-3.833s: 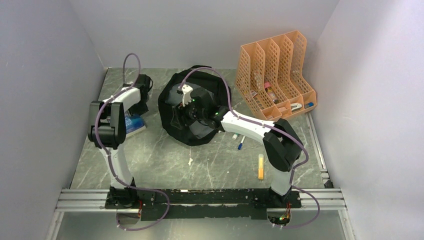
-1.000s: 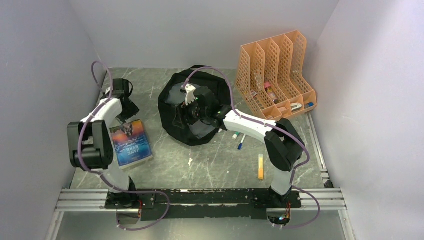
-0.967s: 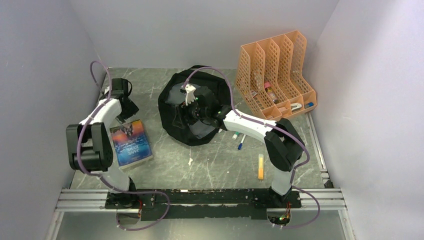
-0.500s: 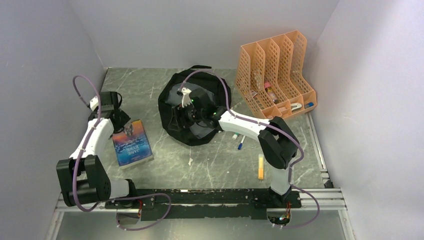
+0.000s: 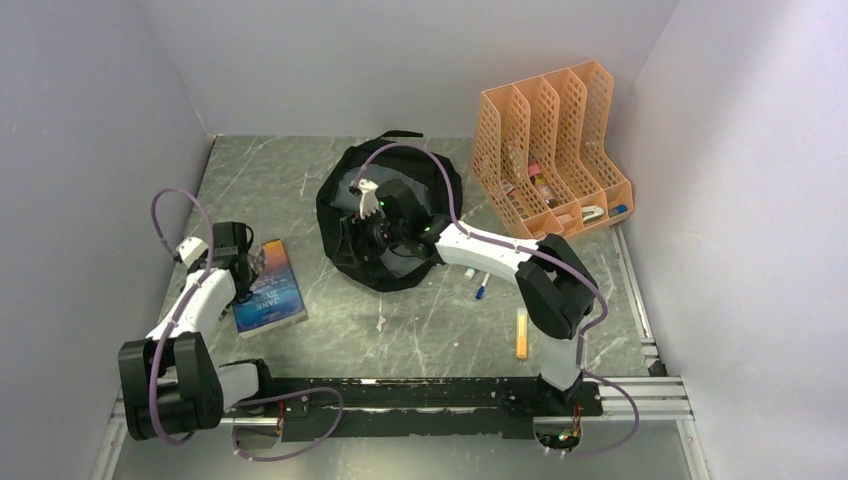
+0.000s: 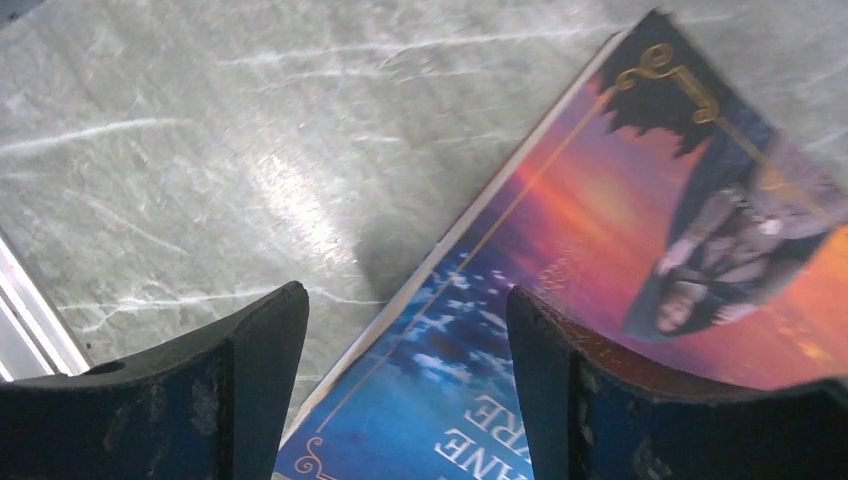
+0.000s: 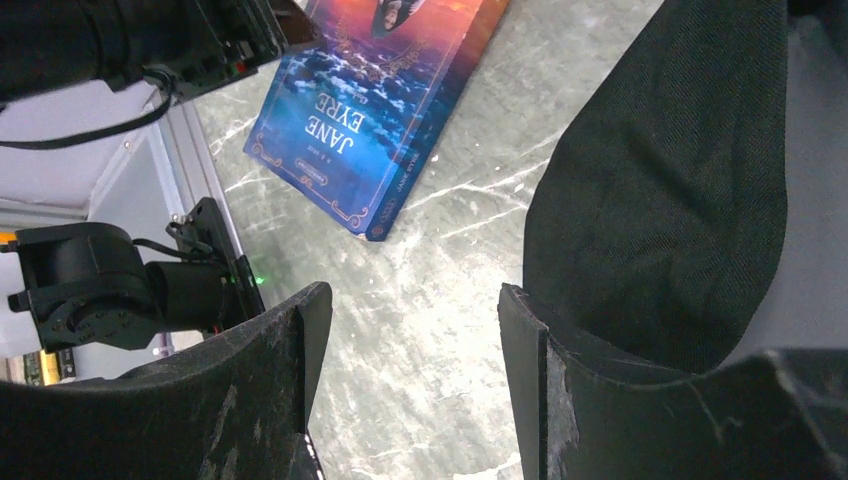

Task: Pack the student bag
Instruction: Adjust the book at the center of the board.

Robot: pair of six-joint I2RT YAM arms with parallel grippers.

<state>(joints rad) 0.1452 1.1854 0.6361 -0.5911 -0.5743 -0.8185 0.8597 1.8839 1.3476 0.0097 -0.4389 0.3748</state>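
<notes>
The student bag is a floppy black backpack lying at the table's middle back. My right gripper is open at the bag's left rim. In the right wrist view bare table shows between its jaws, and its right finger lies against the bag's black fabric. A blue and orange book, "Jane Eyre", lies flat left of the bag. My left gripper is open and hovers low over the book's left edge, toward its near end. In the left wrist view the book's cover lies between and under its jaws.
An orange mesh file organiser holding small items stands at the back right. Two pens lie right of the bag, a yellow marker nearer me, a white scrap in front of the bag. Grey walls enclose three sides.
My left arm has swung back toward me and risen slightly, from the far left to the book's left edge. My right gripper has shifted slightly left along the bag's rim.
</notes>
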